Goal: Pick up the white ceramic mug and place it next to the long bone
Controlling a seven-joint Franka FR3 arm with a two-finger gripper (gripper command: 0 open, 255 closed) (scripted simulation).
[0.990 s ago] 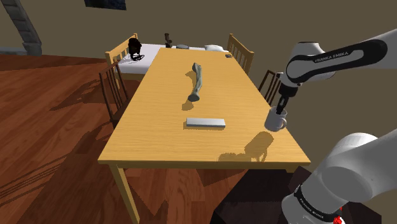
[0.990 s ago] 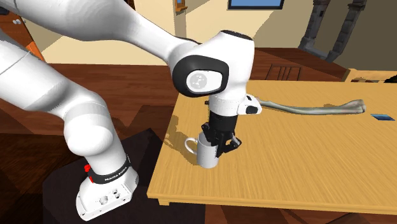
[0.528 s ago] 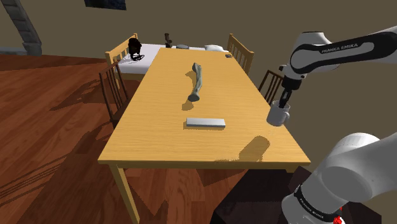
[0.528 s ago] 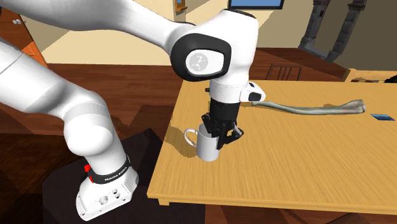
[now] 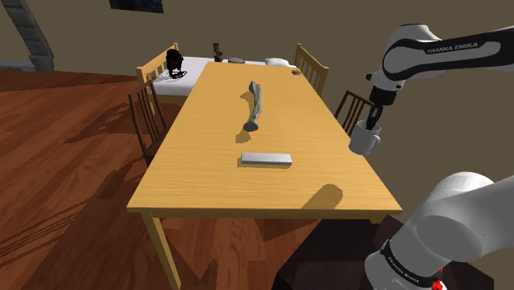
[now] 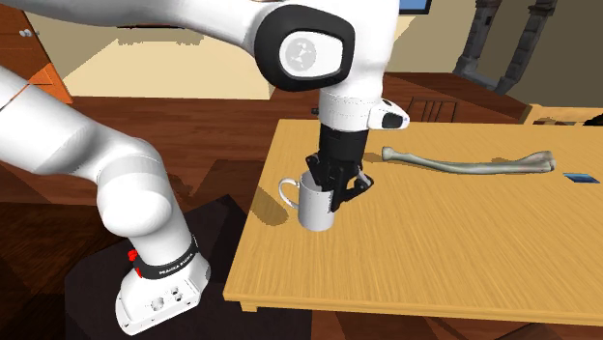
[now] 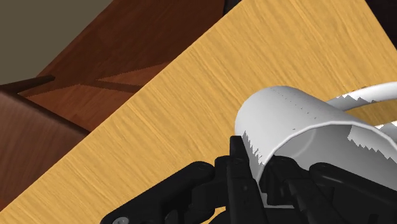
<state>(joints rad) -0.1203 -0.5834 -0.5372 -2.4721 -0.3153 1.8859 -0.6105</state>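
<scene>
Hiding part of mug (image 6: 314, 211) rim: claw (image 6: 339, 191)

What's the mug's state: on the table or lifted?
Lifted, upright. The gripper clamps the white mug by its rim; in the shoulder view its shadow lies on the table, apart from it.

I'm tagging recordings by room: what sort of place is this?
Probably a dining room in a house: a long wooden table with wooden chairs set around it, standing on a wood-plank floor.
</scene>
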